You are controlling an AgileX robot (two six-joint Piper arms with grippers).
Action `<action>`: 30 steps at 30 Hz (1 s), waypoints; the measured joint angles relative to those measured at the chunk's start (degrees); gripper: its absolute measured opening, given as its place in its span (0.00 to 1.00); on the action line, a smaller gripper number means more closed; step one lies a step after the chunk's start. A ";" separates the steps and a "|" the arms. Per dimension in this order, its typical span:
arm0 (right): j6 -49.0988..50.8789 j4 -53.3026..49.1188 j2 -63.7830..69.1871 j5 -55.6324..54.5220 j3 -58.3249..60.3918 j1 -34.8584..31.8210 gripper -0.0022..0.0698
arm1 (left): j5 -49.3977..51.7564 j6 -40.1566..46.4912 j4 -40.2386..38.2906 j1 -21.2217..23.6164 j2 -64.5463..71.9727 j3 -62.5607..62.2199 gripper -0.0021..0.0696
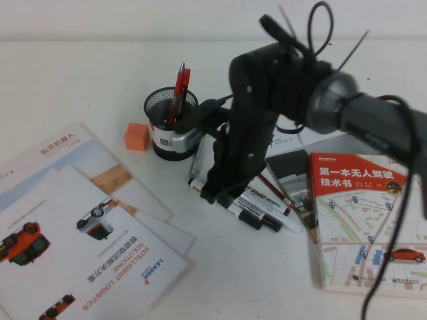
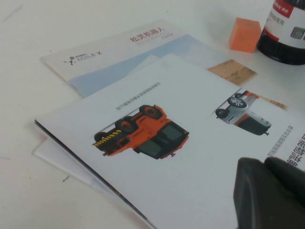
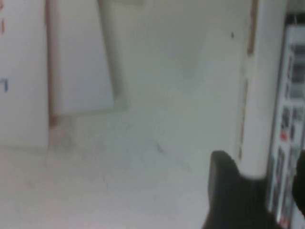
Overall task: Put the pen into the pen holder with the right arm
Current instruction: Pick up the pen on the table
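Note:
The pen holder point(image 1: 170, 127), a black mesh cup with a white label band, stands left of centre and holds red pens. Two white-barrelled markers with black caps lie side by side right of it; the pen point(image 1: 265, 203) is among them. My right gripper point(image 1: 218, 192) is down at the markers' left ends, fingers apart. In the right wrist view its fingers point(image 3: 228, 191) straddle a white barrel point(image 3: 259, 95) and a printed barrel point(image 3: 290, 86). My left gripper point(image 2: 271, 191) hovers over a brochure, fingers together and empty. It is out of the high view.
A slim silver-grey pen point(image 1: 197, 160) lies by the holder. An orange cube point(image 1: 137, 137) sits left of the holder. Brochures point(image 1: 80, 227) cover the front left. A red-topped book point(image 1: 367, 220) and a dark brochure point(image 1: 293, 173) lie at the right.

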 joint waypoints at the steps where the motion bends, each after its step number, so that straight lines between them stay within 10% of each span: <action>1: 0.00 0.00 1.30 0.00 -1.31 0.14 0.40 | 0.00 0.00 0.00 0.00 0.00 0.00 0.03; 20: -2.17 -1.55 9.48 0.09 -6.72 1.17 0.41 | 0.00 0.00 0.00 0.00 0.00 0.00 0.03; 30: -2.53 -1.69 9.61 0.09 -6.84 1.21 0.20 | 0.00 0.00 0.00 0.00 0.00 0.00 0.03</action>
